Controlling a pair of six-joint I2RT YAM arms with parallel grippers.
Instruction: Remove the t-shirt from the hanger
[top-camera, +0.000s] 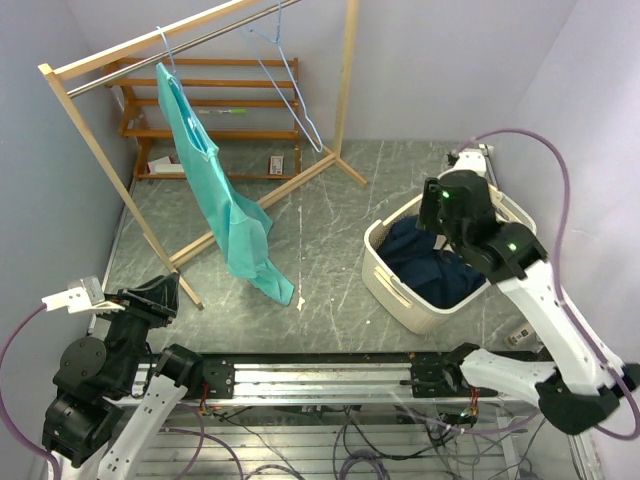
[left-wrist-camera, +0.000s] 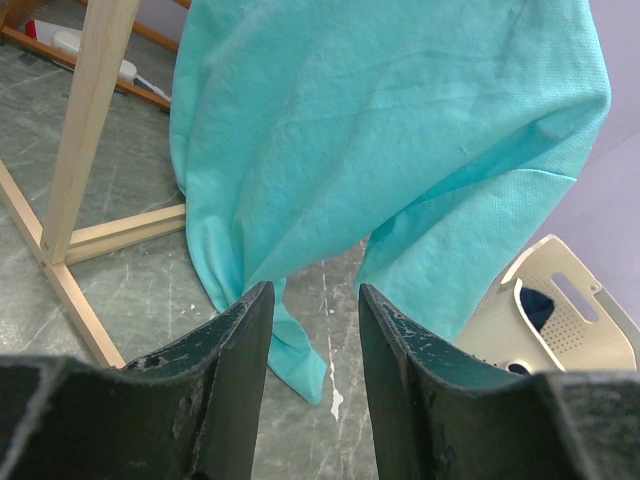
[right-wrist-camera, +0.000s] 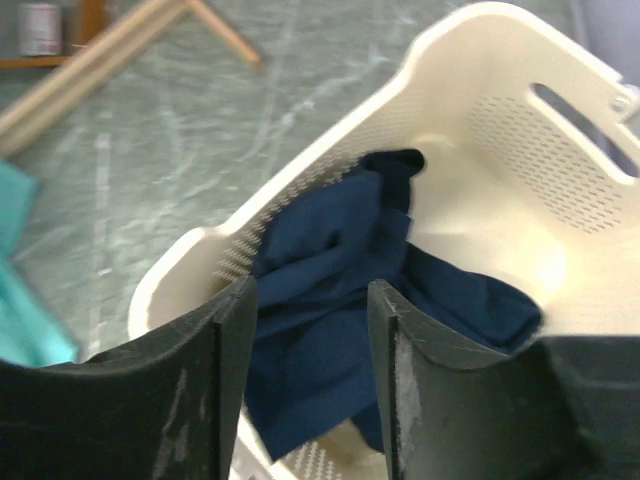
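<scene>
Top view: the teal t-shirt (top-camera: 215, 195) hangs on a pale blue hanger (top-camera: 165, 48) hooked over the metal rail of a wooden clothes rack (top-camera: 100, 154) in the upper left of the frame. The cloth drapes down and to the right, and its lowest tip lies on the grey table (top-camera: 330, 230). A second hanger (top-camera: 290, 85) hangs bare from the same rail, further right. At right of centre stands a white laundry basket (top-camera: 385, 285) with a navy garment (top-camera: 430, 265) inside it. The left gripper (top-camera: 155, 295) sits at lower left, apart from the t-shirt. The right gripper (top-camera: 435, 205) hangs over the far end of the basket.

Left wrist view: the left gripper (left-wrist-camera: 312, 290) has its fingers apart with nothing between them. Beyond them the t-shirt (left-wrist-camera: 400, 130) fills the upper frame, and its hem droops to the table (left-wrist-camera: 130, 290). A rack leg (left-wrist-camera: 90, 110) stands at left, and the basket (left-wrist-camera: 560, 320) shows at the right edge.

Right wrist view: the right gripper (right-wrist-camera: 310, 285) is also spread and holds nothing. It hovers above the navy garment (right-wrist-camera: 320, 240), which lies crumpled in the basket (right-wrist-camera: 520, 120). A strip of teal cloth (right-wrist-camera: 20, 300) shows at the left edge. A small blurred object at top left, perhaps a can (right-wrist-camera: 40, 25), sits beyond a rack base bar (right-wrist-camera: 90, 60).
</scene>
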